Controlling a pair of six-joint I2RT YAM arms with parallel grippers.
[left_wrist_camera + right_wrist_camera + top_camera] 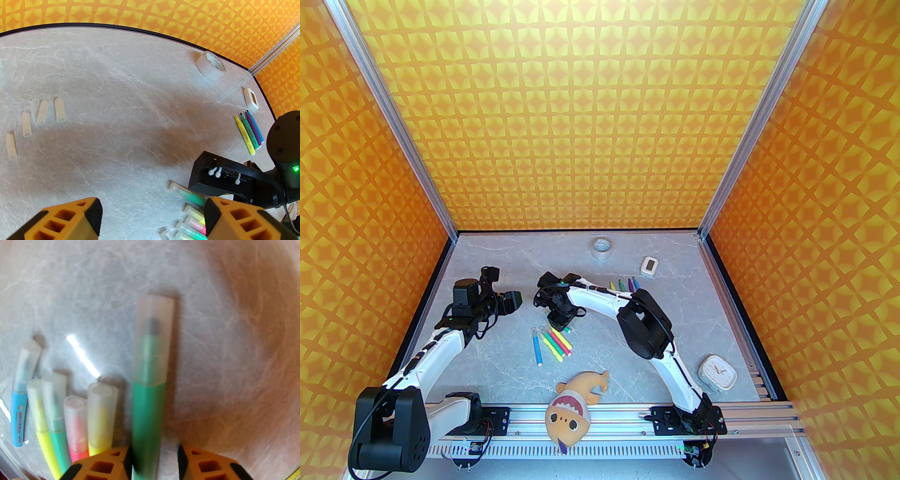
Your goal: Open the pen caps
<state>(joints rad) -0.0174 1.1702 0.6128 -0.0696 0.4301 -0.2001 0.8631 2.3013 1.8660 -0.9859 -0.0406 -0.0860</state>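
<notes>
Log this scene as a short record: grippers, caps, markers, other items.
left gripper: open, empty
right gripper: jaws either side of a capped green marker; grip unclear
loose caps: four, in a loose row, off their markers
capped markers: five lying beside the right gripper
uncapped markers: four, side by side near the white device
other: tape roll, clock, plush toy
</notes>
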